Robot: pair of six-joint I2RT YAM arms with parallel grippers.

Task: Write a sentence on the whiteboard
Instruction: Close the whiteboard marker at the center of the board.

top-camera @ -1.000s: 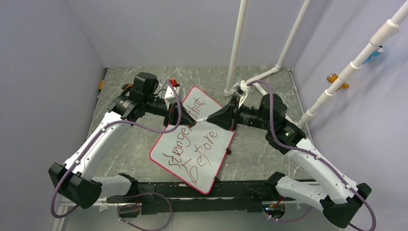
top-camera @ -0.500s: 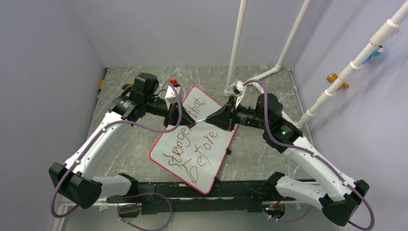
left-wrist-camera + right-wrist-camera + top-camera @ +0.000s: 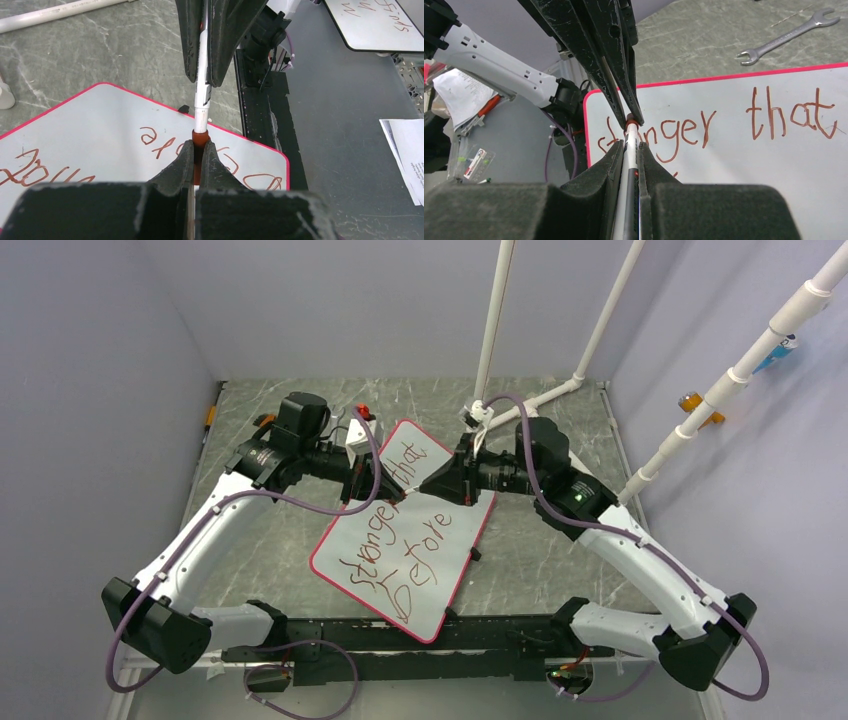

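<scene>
The whiteboard (image 3: 749, 170) was glossy, smooth white, on a matt, marble-veined table (image 3: 704, 40). Beside the whiteboard, the wrench (image 3: 786, 36) was bare grey metal. Above the whiteboard, the marker (image 3: 201, 100) was smooth white plastic, and the left gripper (image 3: 199, 146) was matt black and scuffed.

Two white-shelled robot arms trailing purple cables, the left arm (image 3: 200, 540) and the right arm (image 3: 640, 560), arch inward from their bases with elbows flared wide. Their black wrists are levelled at each other, so the grippers meet tip to tip at centre. The black two-finger left gripper (image 3: 393, 496) is pinched tight on the dark-red end of a slim white-barrelled marker (image 3: 202, 100), while the matching right gripper (image 3: 428, 487) is clamped around its barrel from the opposite side.
</scene>
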